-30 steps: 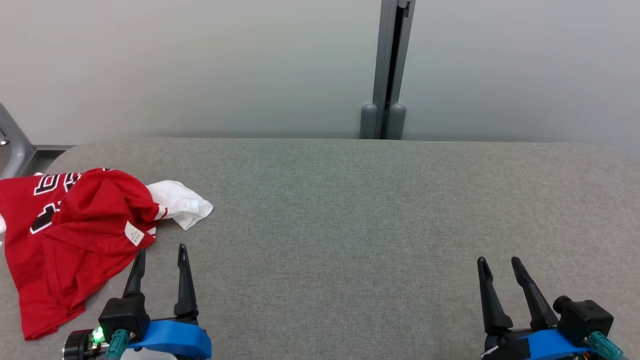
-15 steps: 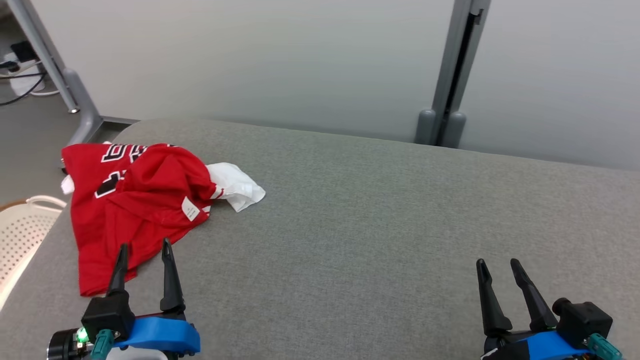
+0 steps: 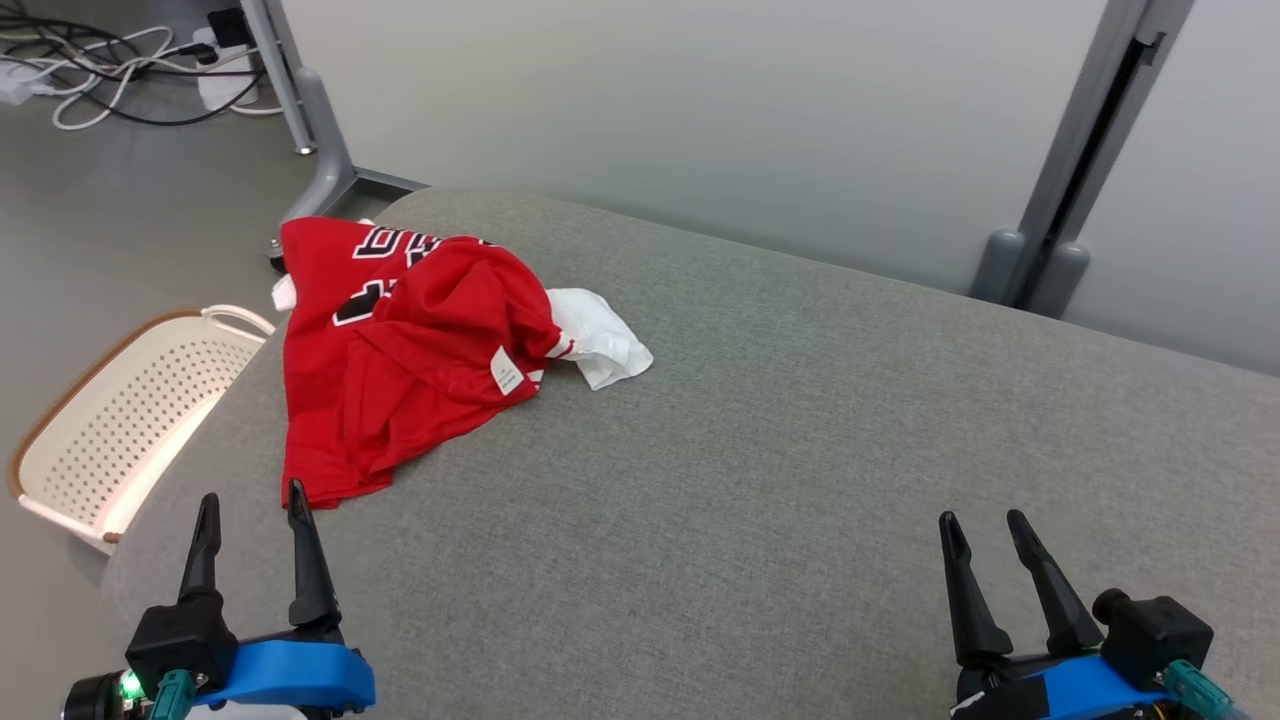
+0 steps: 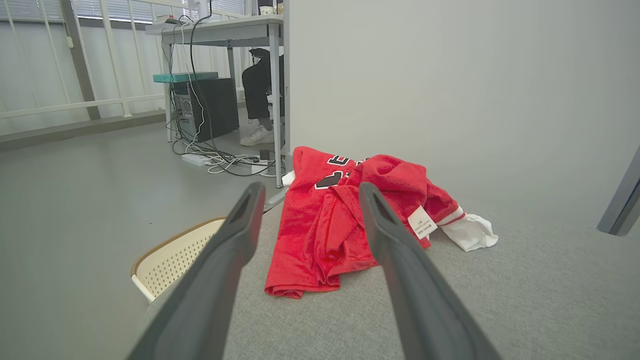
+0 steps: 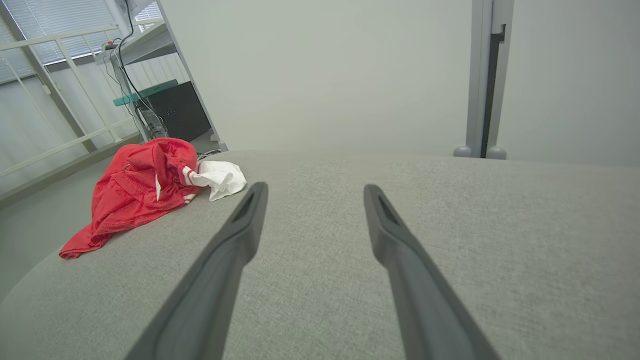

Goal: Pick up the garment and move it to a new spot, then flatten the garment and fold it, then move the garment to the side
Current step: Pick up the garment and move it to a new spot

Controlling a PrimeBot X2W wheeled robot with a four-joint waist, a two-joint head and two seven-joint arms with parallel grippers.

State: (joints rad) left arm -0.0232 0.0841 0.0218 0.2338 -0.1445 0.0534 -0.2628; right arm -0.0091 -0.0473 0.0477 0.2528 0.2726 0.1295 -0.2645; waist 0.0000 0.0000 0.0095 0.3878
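Garment: a crumpled red mesh jersey (image 3: 400, 370) with black-and-white lettering. I see it heaped at about 10 o'clock on the bench, close to the far left corner. Neither pincer has hold of it.
White part: a bunched piece of white cloth (image 3: 600, 345) sticks out at the heap's 3 o'clock side. I cannot tell whether it is a sleeve or a separate layer.
Tag: a small white label (image 3: 505, 372) lies face up on the red folds, just beside the white cloth.
Bench: a wide bench (image 3: 760, 450) covered in grey fabric, with rounded corners.
Left pincer: the left pincer (image 3: 251, 492) sits at 7 o'clock in my head view. Its two dark fingers are spread wide with nothing between them, and the tips are near the jersey's near hem. In its wrist view the jersey lies at 12 o'clock.
Right pincer: the right pincer (image 3: 980, 516) sits at 5 o'clock, also spread wide and holding nothing. It is over bare fabric, well apart from the jersey.
Basket: a cream perforated plastic basket with a brown rim (image 3: 120, 420) stands on the floor at 9 o'clock, beside the bench's left edge.
Wall: a pale grey partition panel (image 3: 650, 110) stands behind the bench at 12 o'clock.
Cables: a tangle of white and black cables (image 3: 110, 70) lies on the floor at 11 o'clock.
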